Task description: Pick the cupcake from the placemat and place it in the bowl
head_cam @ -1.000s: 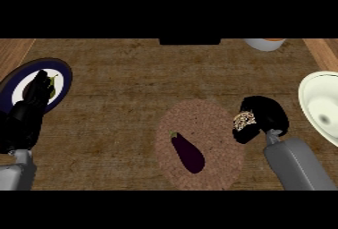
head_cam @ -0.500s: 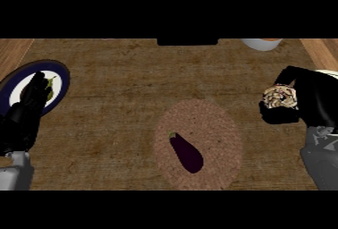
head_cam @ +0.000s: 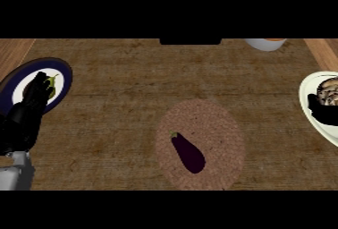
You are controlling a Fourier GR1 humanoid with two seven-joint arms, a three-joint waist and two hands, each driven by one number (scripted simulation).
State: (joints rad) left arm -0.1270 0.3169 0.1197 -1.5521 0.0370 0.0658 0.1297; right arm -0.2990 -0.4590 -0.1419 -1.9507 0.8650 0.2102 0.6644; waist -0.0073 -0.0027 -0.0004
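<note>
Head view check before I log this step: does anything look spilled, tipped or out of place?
Nothing looks spilled or damaged. The eggplant lies flat on the placemat. The right hand holds the cupcake over the bowl at the right edge. The left hand rests over the plate.

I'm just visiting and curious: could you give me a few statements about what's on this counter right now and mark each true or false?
1. An eggplant lies on the round woven placemat. True.
2. The cupcake is still on the placemat. False: it is over the white bowl at the right edge, at the right hand.
3. The left hand holds the eggplant. False: it rests at the left edge, over a dark-rimmed plate, far from the eggplant.
4. The bowl sits to the right of the placemat. True.
5. The placemat holds two items. False: only the eggplant is on it.
</note>
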